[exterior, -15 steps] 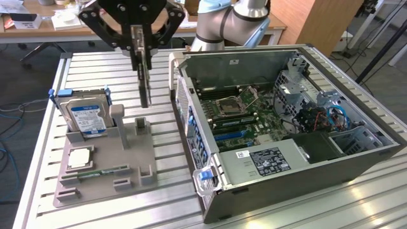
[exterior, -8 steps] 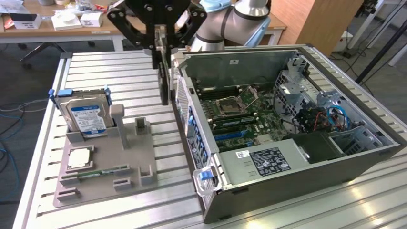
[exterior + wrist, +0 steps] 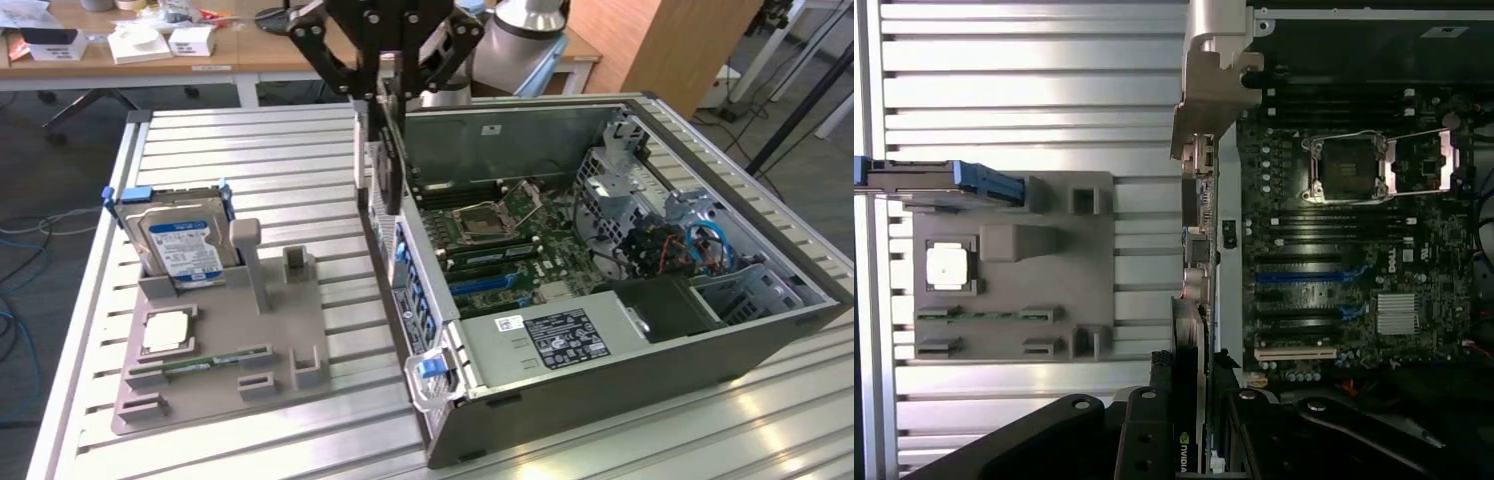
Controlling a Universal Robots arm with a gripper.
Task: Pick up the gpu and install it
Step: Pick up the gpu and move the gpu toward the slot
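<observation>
Your gripper is clamped on the gpu in the exterior view, holding the one card upright and on edge over the open case's wall, probably so its lower edge can meet a slot. Beside it the grey holder carries one hard drive, one processor chip and one memory stick. In the wrist view the gripper grips the gpu edge-on, silver bracket outermost, just beside the motherboard with its two blue slots.

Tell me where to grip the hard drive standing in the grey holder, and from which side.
Grip the hard drive near its upper edge, pinching its two broad faces, coming from above. It stands on end in the grey holder, so its lower end is boxed in and the top stands free.
</observation>
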